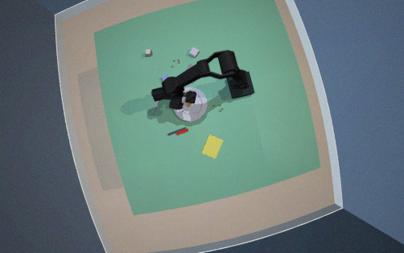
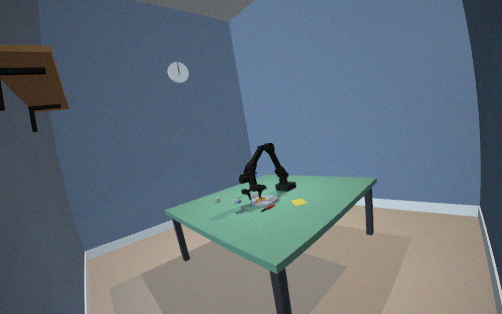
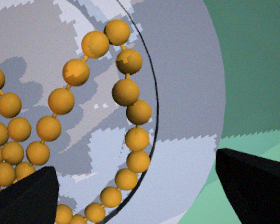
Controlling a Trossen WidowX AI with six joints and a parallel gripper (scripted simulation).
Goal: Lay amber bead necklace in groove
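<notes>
The round bead board (image 1: 197,108) (image 2: 269,199) (image 3: 191,90) lies on the green table, pale grey, with a thin dark curved groove line (image 3: 157,102). The amber bead necklace (image 1: 188,105) (image 2: 260,200) (image 3: 125,92) lies on it. In the wrist view its lower right beads follow just inside the dark line; higher up the strand leaves the line, folds back at a sharp bend and runs to a bunched heap at the left. My gripper (image 1: 183,101) (image 3: 138,169) is open over the board, its fingers either side of the lower right strand. The left finger hides some beads.
A red and dark tool (image 1: 182,131) and a yellow square (image 1: 212,147) (image 2: 299,202) lie beyond the board. A blue block (image 1: 164,77), a beige block (image 1: 148,52) and a pale block (image 1: 194,51) stand on the other side. Small brown bits (image 1: 220,108) lie beside the board.
</notes>
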